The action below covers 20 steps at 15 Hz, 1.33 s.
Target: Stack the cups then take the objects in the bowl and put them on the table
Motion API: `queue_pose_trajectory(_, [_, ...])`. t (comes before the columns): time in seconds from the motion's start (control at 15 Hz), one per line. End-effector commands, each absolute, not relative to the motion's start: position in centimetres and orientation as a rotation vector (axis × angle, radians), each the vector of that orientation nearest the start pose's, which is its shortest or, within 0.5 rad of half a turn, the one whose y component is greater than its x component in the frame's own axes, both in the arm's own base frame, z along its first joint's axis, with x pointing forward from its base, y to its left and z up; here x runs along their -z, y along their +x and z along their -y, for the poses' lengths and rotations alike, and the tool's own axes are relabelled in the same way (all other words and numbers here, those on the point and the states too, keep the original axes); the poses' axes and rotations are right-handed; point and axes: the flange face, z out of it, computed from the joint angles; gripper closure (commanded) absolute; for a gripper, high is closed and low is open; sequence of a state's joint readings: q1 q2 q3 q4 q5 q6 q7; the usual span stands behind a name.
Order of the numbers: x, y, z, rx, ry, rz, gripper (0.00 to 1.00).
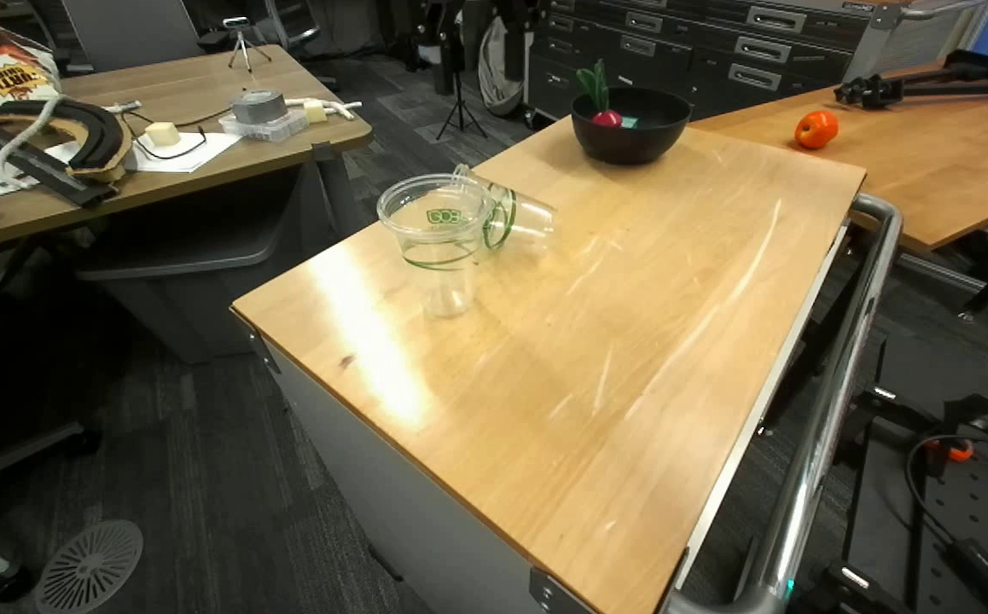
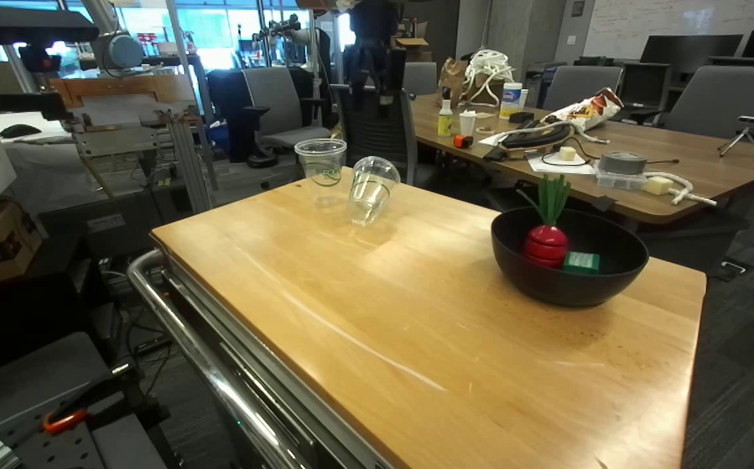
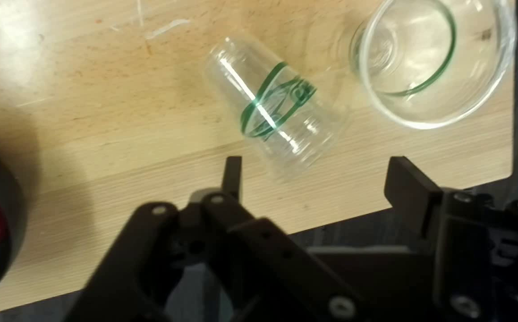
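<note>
Two clear cups are on the light-wood table [image 1: 596,341]. The first cup [image 1: 441,256] stands upright by the table edge; the second cup [image 2: 372,192] lies on its side close to it. In the wrist view my gripper [image 3: 313,165] is open, its fingers well apart and gripping nothing. The lying cup [image 3: 277,107] shows just beyond the fingertips, with the upright cup [image 3: 438,67] at upper right. At the far end of the table sits the dark bowl [image 2: 569,286]. It holds a red roundish object [image 2: 546,246] with a green stem and a small green object [image 2: 581,262].
A metal rail [image 1: 835,409] runs along one long side of the table. A cluttered brown desk [image 2: 611,143] is close by. An orange ball [image 1: 816,130] rests on an orange-brown desk [image 1: 938,162].
</note>
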<state>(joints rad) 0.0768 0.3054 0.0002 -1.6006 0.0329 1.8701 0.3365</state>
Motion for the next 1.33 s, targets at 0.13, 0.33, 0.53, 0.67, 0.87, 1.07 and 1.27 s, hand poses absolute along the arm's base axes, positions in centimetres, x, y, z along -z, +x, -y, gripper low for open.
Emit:
queue_pose_trajectory(0.13, [-43.2,69.4,-3.3,-0.046,-3.147,-0.879,0.00])
queue_pose_trajectory(0.33, [-41.0,71.2,-4.0,-0.106,-3.115,-1.020,0.00])
queue_pose_trajectory(0.53, [-39.4,72.3,-5.0,-0.201,-3.104,-1.086,0.00])
queue_pose_trajectory(0.67, [-38.6,72.6,-5.3,-0.265,-3.117,-1.127,0.00])
queue_pose_trajectory(0.87, [-37.2,72.0,-4.9,-0.429,-3.174,-1.226,0.34])
queue_pose_trajectory(1.07, [-36.1,71.3,-4.8,-0.634,-3.178,-1.192,0.60])
queue_pose_trajectory(1.27, [-35.7,71.6,-5.2,-0.658,-3.171,-1.198,0.82])
